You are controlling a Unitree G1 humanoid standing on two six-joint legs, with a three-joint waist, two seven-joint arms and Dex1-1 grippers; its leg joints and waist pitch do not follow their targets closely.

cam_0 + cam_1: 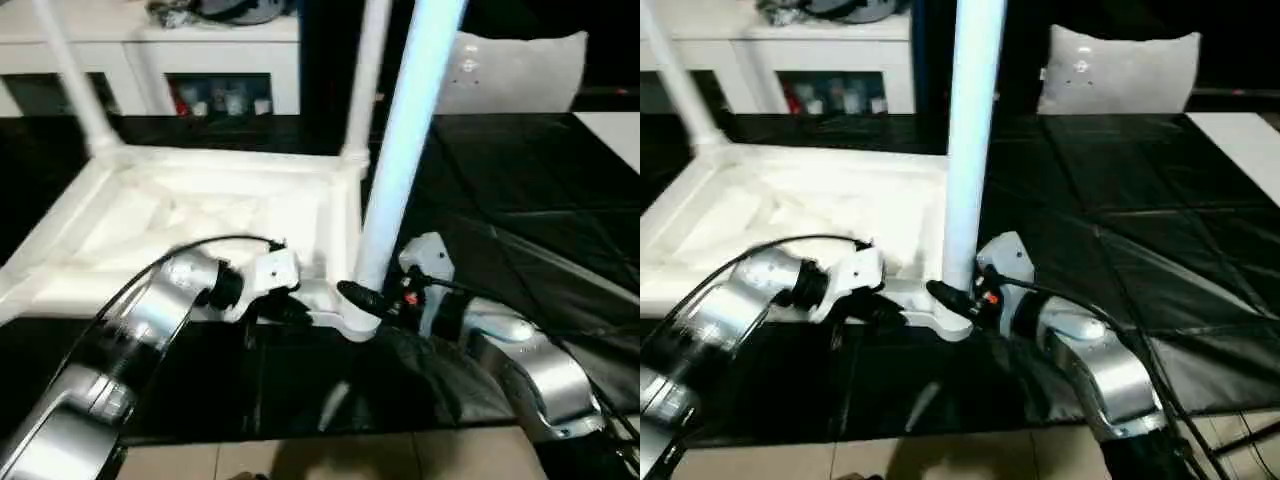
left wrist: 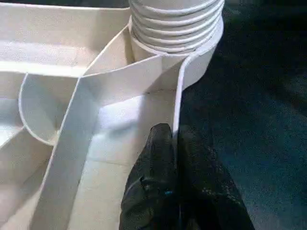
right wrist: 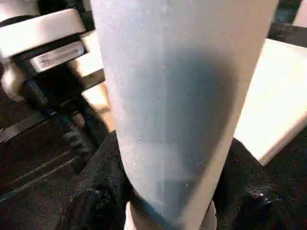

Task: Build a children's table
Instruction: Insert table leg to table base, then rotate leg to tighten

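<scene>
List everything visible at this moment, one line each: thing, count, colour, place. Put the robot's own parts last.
tabletop: one, white, lying ribbed underside up on the black surface.
legs: three, white; two standing in the far corner sockets, one upright at the near right corner.
work surface: one, black, under the tabletop.
cabinet: one, white with glass doors, behind the work surface.
cushion-like panel: one, grey-white, far right behind the work surface.
forearms: two, silver, left and right.
left hand: one, black, pinching the tabletop's thin rim wall near the near right corner socket.
right hand: one, black, gripping the near leg's base.
</scene>
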